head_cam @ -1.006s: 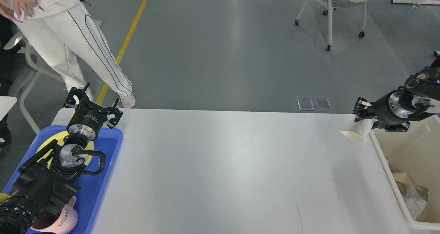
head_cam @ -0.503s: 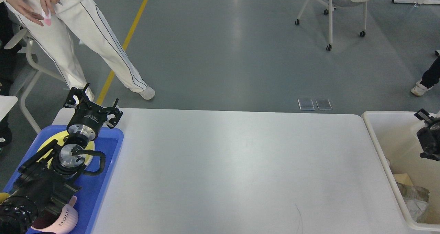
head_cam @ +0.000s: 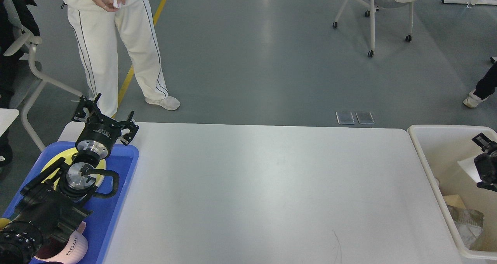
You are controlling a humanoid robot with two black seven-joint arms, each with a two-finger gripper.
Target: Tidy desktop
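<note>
One view, the head's. The risk, as a guess: the left arm (head_cam: 105, 118), its jaws spread wide and empty above the tray (head_cam: 116, 202), could clip the tray's rim or plate (head_cam: 52, 163) if it drops. The tabletop (head_cam: 264, 186) spreads to the right of those jaws, bare. The right jaws (head_cam: 485, 167) sit over the bin (head_cam: 438, 155), at the frame's edge; whether they grip cannot be told.
</note>
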